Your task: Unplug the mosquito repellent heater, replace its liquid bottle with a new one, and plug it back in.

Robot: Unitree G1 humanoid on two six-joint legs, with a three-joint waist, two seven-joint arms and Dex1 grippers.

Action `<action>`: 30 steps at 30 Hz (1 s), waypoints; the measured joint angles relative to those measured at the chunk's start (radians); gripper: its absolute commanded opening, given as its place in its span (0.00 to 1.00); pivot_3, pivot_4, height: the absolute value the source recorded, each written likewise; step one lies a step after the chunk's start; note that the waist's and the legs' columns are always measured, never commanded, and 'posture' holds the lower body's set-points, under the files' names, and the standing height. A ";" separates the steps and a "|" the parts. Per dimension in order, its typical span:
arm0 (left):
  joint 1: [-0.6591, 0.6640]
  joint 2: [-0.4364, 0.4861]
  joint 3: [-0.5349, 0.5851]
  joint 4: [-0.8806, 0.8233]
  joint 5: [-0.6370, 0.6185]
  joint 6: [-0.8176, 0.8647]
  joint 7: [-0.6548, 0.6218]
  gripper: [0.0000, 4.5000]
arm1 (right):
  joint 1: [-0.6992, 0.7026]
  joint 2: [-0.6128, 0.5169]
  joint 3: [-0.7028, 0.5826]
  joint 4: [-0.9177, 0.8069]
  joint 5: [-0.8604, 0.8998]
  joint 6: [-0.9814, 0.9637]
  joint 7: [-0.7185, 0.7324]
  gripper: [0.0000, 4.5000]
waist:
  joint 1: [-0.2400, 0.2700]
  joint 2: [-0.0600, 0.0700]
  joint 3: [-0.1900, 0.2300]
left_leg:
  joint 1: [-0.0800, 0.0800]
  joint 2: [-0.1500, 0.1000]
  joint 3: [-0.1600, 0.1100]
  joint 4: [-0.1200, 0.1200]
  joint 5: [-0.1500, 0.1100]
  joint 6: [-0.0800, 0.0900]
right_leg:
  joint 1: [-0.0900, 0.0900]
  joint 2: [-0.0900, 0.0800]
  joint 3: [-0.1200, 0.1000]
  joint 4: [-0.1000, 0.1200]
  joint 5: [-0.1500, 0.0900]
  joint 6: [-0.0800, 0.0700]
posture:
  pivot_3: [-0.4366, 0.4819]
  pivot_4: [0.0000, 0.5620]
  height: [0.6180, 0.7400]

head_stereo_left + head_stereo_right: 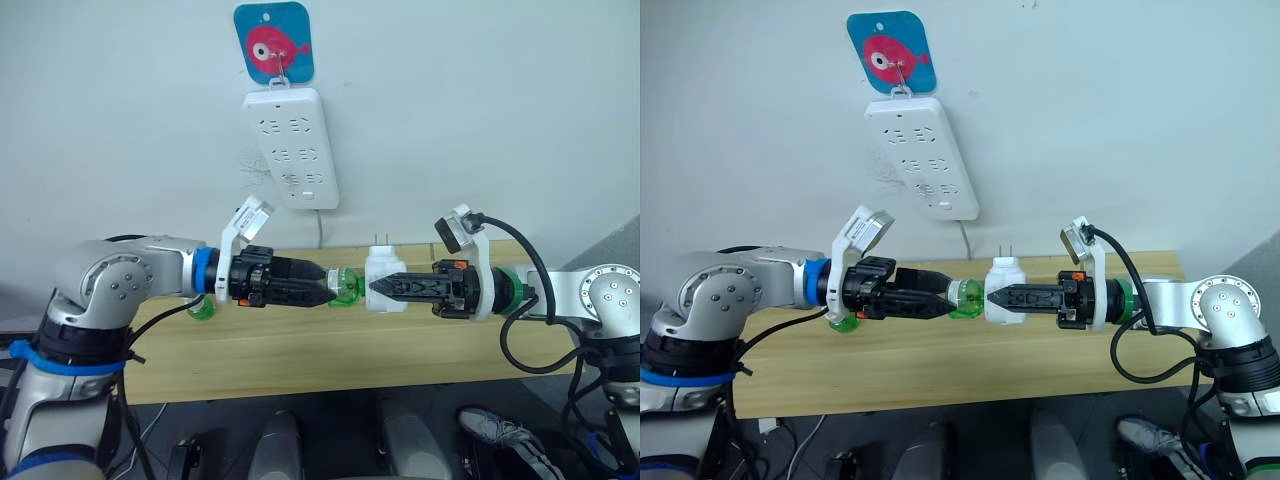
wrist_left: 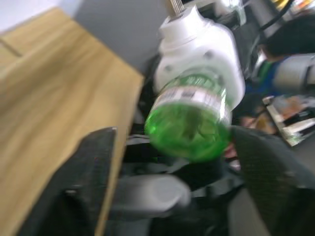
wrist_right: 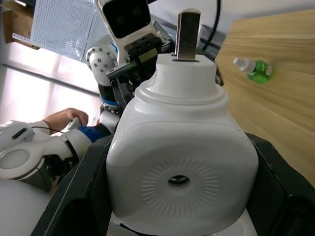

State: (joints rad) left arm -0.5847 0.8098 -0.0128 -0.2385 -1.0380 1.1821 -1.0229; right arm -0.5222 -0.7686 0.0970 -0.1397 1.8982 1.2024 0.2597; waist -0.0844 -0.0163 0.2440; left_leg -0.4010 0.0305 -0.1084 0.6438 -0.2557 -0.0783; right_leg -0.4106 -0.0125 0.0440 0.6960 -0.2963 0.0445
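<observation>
The left gripper [image 1: 325, 290] is opening around a green liquid bottle [image 1: 346, 285], its black fingers [image 2: 93, 167] flanking the bottle's round base in the left wrist view. The bottle lies sideways in mid-air above the wooden table [image 1: 300, 350], its neck still seated in the mosquito repellent heater [image 1: 384, 280]. Just to the right, the right gripper [image 1: 378, 286] clamps the heater's white body from the far side, the fingers pressed on either flank and the round vent facing the wrist camera. The two metal prongs [image 1: 382, 239] point toward the wall, so the heater is unplugged and held between the two arms, well below the power strip [image 1: 291, 147] that hangs on the wall under a fish-shaped hook [image 1: 273, 43].

A second green bottle [image 1: 202, 308] stands upright on the table behind the left arm.

To my eye this is the unscrewing step, with the old bottle still to come out. The risks look plain enough: the bottle is smooth and round, so it could spin or slip inside the left fingers instead of turning in its thread. If the two arms pull off-axis, the neck could bind, or the heater could twist out of the right gripper's hold. Liquid could also spill once the sideways bottle comes free.
</observation>
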 measured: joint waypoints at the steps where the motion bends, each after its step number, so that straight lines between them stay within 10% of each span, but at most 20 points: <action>1: 0.007 0.002 0.000 -0.012 0.008 -0.020 -0.016 1.00 | -0.001 0.000 0.000 0.000 0.000 0.000 0.000 0.68 | 0.001 0.000 0.000 | 0.000 0.000 0.000 0.000 0.000 0.000 | 0.000 0.000 0.000 0.000 0.000 0.000 | 0.38 0.39 0.88; 8: 0.257 0.048 -0.044 -0.058 0.382 -0.618 -0.226 1.00 | 0.002 -0.001 -0.001 0.001 0.001 0.000 -0.002 0.68 | 0.004 0.000 0.000 | 0.000 0.000 0.001 -0.002 0.000 0.000 | 0.000 0.000 0.001 -0.001 0.000 -0.001 | 0.37 0.39 0.88; 14: 0.282 -0.154 -0.046 0.017 0.593 -1.168 -0.232 1.00 | 0.002 0.001 -0.001 0.001 0.001 0.000 -0.003 0.68 | 0.029 0.000 0.000 | -0.002 0.000 0.002 0.001 0.000 0.000 | 0.001 -0.001 0.001 -0.004 0.001 0.000 | 0.37 0.39 0.88; 26: 0.251 -0.248 -0.059 0.072 0.645 -1.414 -0.225 1.00 | 0.002 0.001 -0.001 0.001 0.001 -0.001 -0.003 0.68 | 0.026 0.000 0.000 | -0.001 0.000 0.001 0.001 0.000 0.000 | 0.001 -0.001 0.001 -0.004 0.001 0.000 | 0.37 0.39 0.88; 30: 0.250 -0.264 -0.075 0.103 0.655 -1.456 -0.233 0.79 | 0.002 0.002 -0.001 0.001 0.001 -0.001 -0.003 0.68 | 0.025 0.000 0.000 | -0.001 0.000 0.001 0.001 0.000 0.000 | 0.001 0.000 0.000 -0.004 0.001 0.000 | 0.36 0.38 0.88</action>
State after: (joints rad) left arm -0.3350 0.5456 -0.0882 -0.1351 -0.3828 -0.2739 -1.2560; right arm -0.5203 -0.7664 0.0961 -0.1391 1.8995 1.2017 0.2562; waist -0.0590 -0.0161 0.2441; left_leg -0.4023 0.0302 -0.1073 0.6447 -0.2559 -0.0780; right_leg -0.4095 -0.0128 0.0444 0.6923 -0.2954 0.0449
